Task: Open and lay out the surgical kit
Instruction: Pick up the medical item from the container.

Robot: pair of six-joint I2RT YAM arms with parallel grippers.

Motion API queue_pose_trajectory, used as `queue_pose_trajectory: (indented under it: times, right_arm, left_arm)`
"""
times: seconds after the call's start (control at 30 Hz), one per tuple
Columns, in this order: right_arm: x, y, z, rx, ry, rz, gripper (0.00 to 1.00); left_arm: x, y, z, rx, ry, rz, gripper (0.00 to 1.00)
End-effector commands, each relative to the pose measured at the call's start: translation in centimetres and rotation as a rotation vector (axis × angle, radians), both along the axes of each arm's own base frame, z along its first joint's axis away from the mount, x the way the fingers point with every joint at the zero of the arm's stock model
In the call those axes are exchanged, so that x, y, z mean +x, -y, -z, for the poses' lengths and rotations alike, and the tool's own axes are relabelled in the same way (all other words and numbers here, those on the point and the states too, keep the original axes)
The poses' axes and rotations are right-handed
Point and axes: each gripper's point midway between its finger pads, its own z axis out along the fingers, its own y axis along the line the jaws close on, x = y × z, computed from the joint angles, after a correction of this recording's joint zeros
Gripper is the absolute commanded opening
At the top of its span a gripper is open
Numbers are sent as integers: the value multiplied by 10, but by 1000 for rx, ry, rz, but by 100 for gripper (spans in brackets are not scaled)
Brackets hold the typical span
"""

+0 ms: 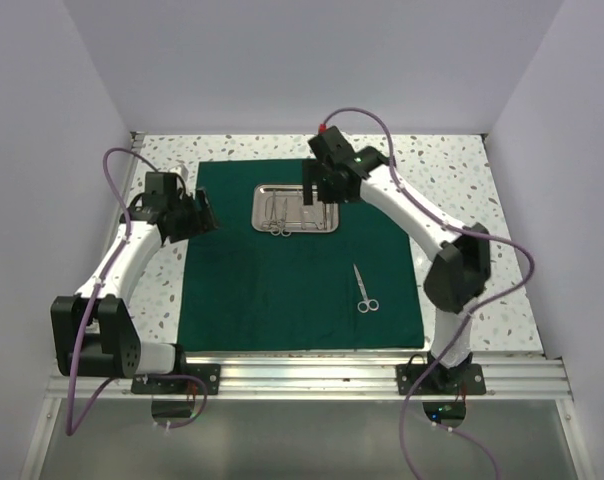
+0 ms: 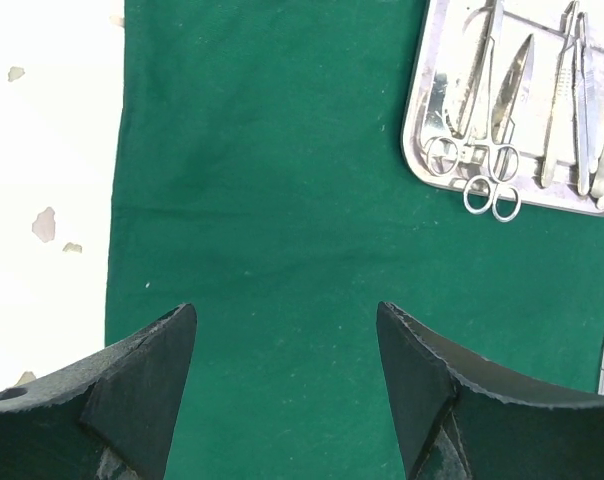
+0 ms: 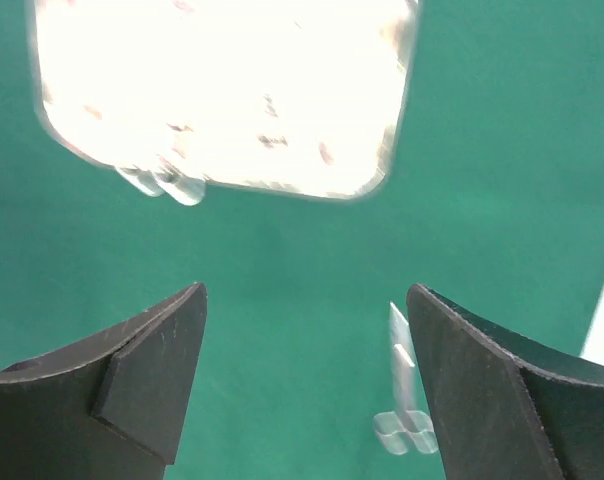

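Note:
The surgical kit lies opened out. Its dark green cloth (image 1: pixel 282 290) is spread flat, and the small steel tray (image 1: pixel 259 210) stands on its far half with several slim instruments (image 1: pixel 280 212) inside. One pair of scissors (image 1: pixel 364 290) lies alone on the cloth, right of centre. My left gripper (image 1: pixel 200 214) hovers open over the cloth's left edge, empty; from its wrist I see bare cloth (image 2: pixel 282 200) between the jaws and the tray (image 2: pixel 414 130) at upper right. My right gripper (image 1: pixel 315 190) hangs open and empty above the tray (image 3: pixel 232 60), which is washed out by glare. The lone scissors (image 3: pixel 402 390) show beside its right finger.
The speckled white table (image 1: pixel 462 180) shows around the cloth, with white walls on three sides. An aluminium rail (image 1: pixel 312 375) at the near edge carries both arm bases. Purple cables (image 1: pixel 112 165) loop off each arm.

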Motion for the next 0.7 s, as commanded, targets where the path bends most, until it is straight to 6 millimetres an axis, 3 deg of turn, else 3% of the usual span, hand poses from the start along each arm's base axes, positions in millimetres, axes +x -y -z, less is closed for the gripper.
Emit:
queue_pose_trajectory:
  times: [0.0, 0.03, 0.13, 0.17, 0.27, 0.3, 0.5, 0.67]
  right_arm:
    - [33, -44, 12, 49, -19, -101, 83]
    - [47, -57, 17, 57, -25, -108, 81]
    - [64, -78, 31, 78, -47, -127, 72]
    - [73, -86, 44, 81, -61, -126, 69]
    - [83, -103, 52, 125, -64, -129, 62]
    - [85, -106, 65, 134, -84, -122, 60]
    - [88, -123, 98, 190, -130, -110, 51]
    - [93, -132, 108, 214, -130, -90, 48]
  left_arm:
    - [2, -4, -26, 36, 64, -3, 76]
    - [-2, -5, -27, 39, 61, -5, 76]
    - [-8, -8, -26, 56, 53, -11, 76]
    - [-12, -9, -29, 60, 57, -11, 76]
    - [-20, -13, -29, 79, 55, -18, 76]
    - [-23, -14, -27, 83, 47, -18, 76]
    - [-35, -18, -22, 104, 24, -17, 76]
    - [-38, -20, -21, 122, 18, -12, 76]
